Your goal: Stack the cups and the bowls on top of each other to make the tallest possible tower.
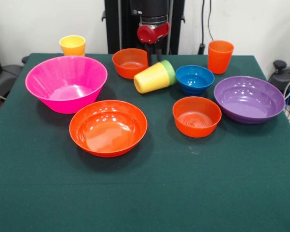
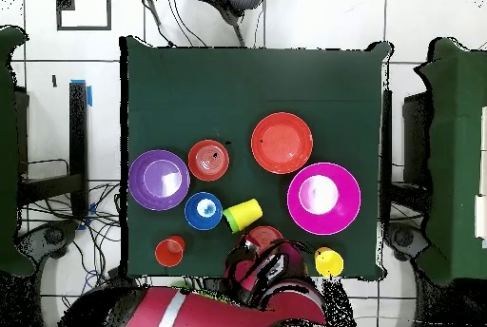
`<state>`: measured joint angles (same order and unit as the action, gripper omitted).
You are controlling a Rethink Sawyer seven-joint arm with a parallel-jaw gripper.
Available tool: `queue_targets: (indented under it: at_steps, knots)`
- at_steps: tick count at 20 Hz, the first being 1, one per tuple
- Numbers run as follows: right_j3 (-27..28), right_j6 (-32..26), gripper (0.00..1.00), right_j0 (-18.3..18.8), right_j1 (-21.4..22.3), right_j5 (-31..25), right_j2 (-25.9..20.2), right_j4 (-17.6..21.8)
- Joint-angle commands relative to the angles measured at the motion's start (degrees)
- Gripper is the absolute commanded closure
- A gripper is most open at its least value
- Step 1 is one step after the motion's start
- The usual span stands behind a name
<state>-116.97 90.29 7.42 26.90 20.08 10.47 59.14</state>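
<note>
The front view looks across the counter [image 1: 150, 193] toward the robot, from quite near. The overhead view looks straight down from high above. Only the overhead view shows the whole counter [image 2: 190, 86].

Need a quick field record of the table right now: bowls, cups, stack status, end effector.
bowls: pink bowl, wide orange bowl, purple bowl, blue bowl, two small orange bowls, all upright, separate
cups: yellow cup and orange cup upright; yellow cup on its side nested with green cup
tower: none built
end effector: behind the nested cups, gripper open

red-and-black arm [image 1: 153, 29] hangs with end effector [image 1: 153, 54] low.
</note>
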Motion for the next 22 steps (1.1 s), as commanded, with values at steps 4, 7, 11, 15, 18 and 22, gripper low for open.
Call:
queue_targets:
  at_steps: [4, 7, 11, 15, 18, 22]
  knots:
    - [-1.0, 6.8, 0.0, 3.5, 1.1, -6.1, -11.5, 4.2]
    - [-1.7, 6.6, 0.0, 4.6, 2.0, -7.5, -12.9, 4.5]
    - [-2.6, 6.0, 0.0, 6.6, 2.8, -10.3, -15.6, 4.3]
    - [-3.8, 5.4, 0.0, 10.0, 3.2, -12.6, -19.9, 4.7]
    - [-5.3, 4.7, 0.0, 14.4, 3.5, -15.3, -24.8, 4.5]
    - [-7.2, 2.7, 0.0, 18.8, 4.0, -19.1, -29.6, 2.5]
